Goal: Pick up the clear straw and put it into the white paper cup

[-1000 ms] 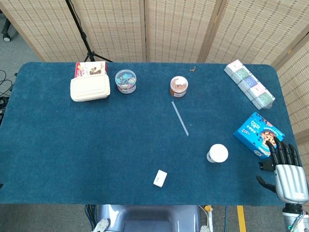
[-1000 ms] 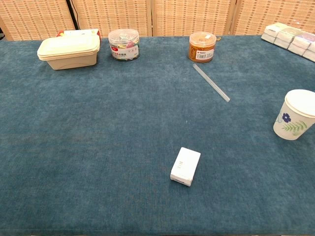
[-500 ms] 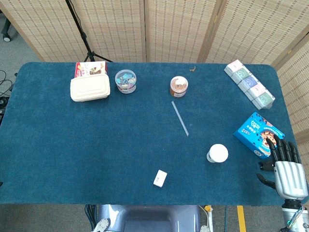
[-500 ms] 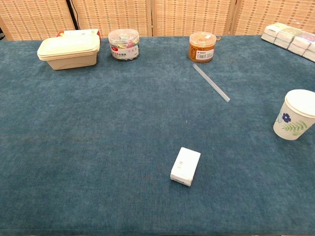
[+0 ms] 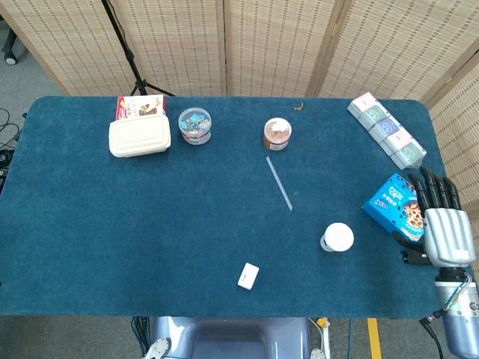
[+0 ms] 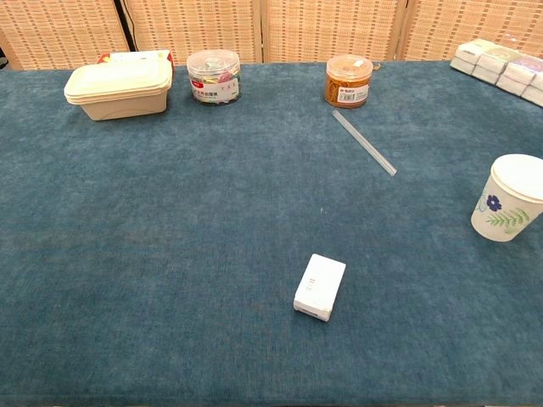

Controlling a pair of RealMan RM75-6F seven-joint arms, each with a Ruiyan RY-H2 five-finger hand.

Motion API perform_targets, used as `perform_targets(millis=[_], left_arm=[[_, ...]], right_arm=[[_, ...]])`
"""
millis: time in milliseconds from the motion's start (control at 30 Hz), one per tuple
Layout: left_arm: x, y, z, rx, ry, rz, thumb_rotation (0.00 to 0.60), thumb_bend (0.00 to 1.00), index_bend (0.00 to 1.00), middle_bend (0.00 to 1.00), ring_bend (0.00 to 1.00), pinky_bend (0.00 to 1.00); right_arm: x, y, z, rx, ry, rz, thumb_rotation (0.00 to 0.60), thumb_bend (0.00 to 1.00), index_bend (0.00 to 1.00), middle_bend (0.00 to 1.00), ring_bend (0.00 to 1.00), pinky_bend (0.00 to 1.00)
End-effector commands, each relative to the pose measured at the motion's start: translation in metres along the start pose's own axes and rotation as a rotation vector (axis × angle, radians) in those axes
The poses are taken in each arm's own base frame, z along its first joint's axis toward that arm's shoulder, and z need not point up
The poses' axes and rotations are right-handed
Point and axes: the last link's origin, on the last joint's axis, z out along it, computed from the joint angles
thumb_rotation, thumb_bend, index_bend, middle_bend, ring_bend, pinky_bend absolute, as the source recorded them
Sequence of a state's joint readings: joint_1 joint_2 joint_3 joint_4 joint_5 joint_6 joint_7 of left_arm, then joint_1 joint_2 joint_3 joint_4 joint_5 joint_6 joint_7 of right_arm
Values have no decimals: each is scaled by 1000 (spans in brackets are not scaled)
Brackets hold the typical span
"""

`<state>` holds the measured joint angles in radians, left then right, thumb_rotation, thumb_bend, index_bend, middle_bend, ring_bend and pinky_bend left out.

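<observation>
Near the table's right edge, right hand [image 5: 441, 221] hovers empty, fingers spread, over blue snack box [image 5: 393, 202]. Clear straw [image 5: 279, 183] lies flat mid-table, apart from upright white paper cup [image 5: 337, 238].

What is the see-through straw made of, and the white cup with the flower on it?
The clear straw looks like thin glossy plastic: the blue table cloth shows through it and its edge catches light. The white paper cup looks like matte paper, with a rolled rim and a printed blue flower and leaves; any inner coating cannot be told.
</observation>
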<state>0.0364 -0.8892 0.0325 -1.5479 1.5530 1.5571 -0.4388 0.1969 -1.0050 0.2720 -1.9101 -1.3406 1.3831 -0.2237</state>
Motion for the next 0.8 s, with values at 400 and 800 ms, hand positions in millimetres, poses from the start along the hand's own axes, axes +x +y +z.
perform_targets(millis=[400, 800], left_arm=[[-2, 1, 1, 8, -4, 7, 600, 0, 0, 0, 0, 0], [-3, 0, 2, 15, -8, 9, 600, 0, 0, 0, 0, 0]], right_arm=[[-18, -96, 78, 139, -134, 119, 600, 0, 0, 0, 0, 0], [-73, -154, 108, 140, -198, -2, 600, 0, 0, 0, 0, 0]])
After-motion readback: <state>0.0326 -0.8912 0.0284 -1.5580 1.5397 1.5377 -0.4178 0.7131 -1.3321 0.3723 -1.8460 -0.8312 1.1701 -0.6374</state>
